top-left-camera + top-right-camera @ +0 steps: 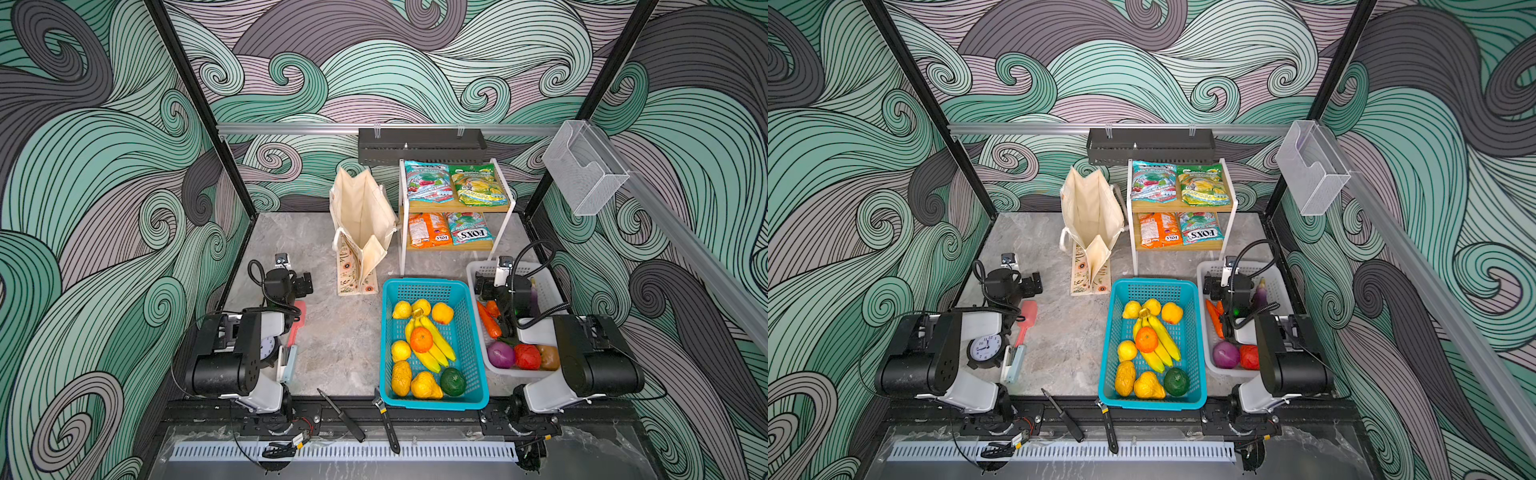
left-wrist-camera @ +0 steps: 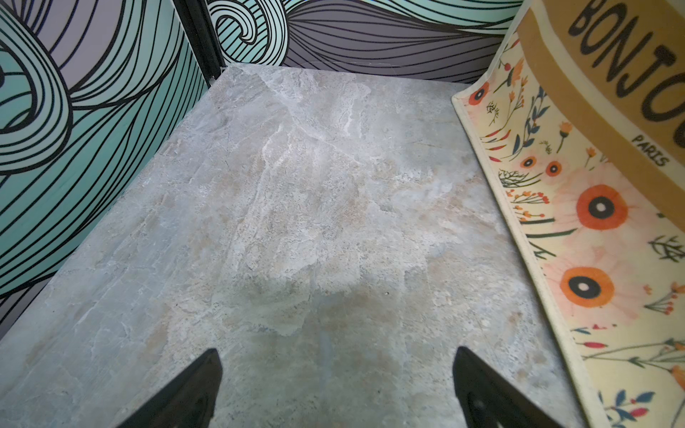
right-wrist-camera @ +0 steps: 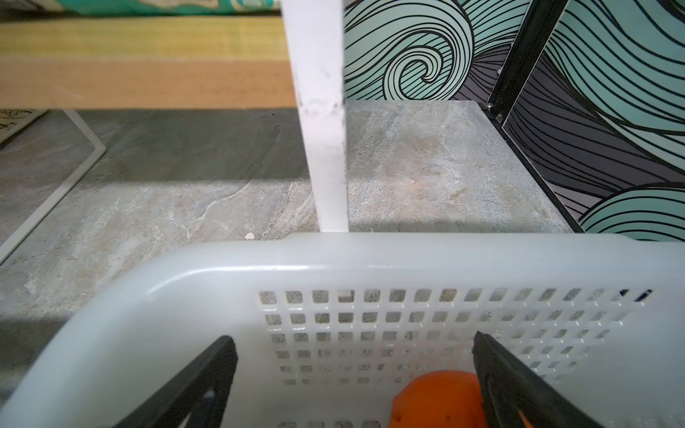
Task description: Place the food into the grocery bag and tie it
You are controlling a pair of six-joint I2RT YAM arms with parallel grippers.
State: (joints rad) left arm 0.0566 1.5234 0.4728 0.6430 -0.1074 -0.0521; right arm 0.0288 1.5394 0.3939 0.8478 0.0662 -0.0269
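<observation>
Beside the shelf [image 1: 457, 206], grocery bag [image 1: 361, 208] upright, long axis vertical, mouth upward

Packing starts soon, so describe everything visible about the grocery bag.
The grocery bag is a tall cream canvas tote, standing upright at the back of the table, mouth gaping open; no food shows inside. Its outside carries orange flower prints and a tan band lettered "BONJO" and "PARIS", seen in the left wrist view. A white handle droops down its side. It stands close beside the white shelf; contact cannot be judged.
</observation>
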